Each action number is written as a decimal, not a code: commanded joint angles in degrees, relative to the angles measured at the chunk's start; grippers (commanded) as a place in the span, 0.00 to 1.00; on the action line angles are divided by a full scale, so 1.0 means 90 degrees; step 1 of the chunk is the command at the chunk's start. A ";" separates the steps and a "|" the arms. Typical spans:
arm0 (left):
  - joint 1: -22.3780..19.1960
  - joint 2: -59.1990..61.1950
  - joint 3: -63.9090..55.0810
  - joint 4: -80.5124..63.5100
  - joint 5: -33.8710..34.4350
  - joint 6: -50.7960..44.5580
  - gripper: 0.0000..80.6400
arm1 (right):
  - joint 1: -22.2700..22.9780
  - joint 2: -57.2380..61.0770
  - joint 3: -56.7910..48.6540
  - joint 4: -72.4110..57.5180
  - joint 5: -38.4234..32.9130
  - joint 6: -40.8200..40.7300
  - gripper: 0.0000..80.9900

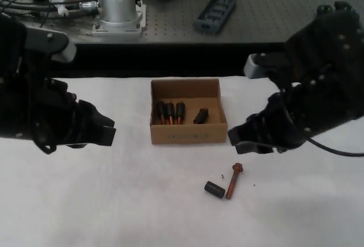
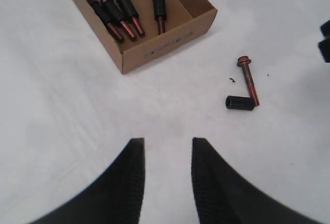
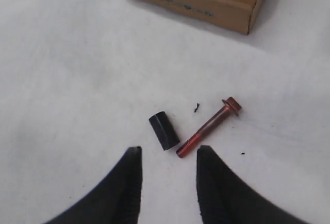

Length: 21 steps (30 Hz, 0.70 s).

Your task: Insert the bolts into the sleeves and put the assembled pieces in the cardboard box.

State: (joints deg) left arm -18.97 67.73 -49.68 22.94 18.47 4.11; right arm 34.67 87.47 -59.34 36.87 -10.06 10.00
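Your right gripper [image 3: 169, 153], fingers parted and empty, hangs over the loose bolt [image 1: 234, 181] and sleeve [image 1: 214, 189] — lying just beside each other, lower right of centre in the high view — so a careless close on the bolt could knock the sleeve rolling.

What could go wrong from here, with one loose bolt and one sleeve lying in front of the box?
1. The bolt and the sleeve lie almost touching on the white cloth. If the open right end effector closes on one, it may knock the other, and both could roll.
2. The cardboard box looks light and holds four assembled pieces. A low approach might push the box or disturb them.
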 commanded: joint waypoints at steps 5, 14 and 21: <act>-0.0017 -0.0483 0.0017 -0.0024 0.0054 0.0599 0.29 | -0.0077 0.0930 -0.0773 0.0027 0.0417 0.0778 0.34; -0.0019 -0.0627 0.0017 0.0232 0.0081 0.0794 0.29 | -0.0097 0.2036 -0.1454 0.0661 0.0434 0.2355 0.34; -0.0019 -0.0627 0.0017 0.0306 0.0081 0.0894 0.29 | -0.0097 0.2463 -0.1454 0.0690 0.0434 0.2940 0.34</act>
State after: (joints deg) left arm -18.97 62.66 -49.37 25.54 19.07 10.78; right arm 34.19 108.27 -71.64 42.63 -5.94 34.34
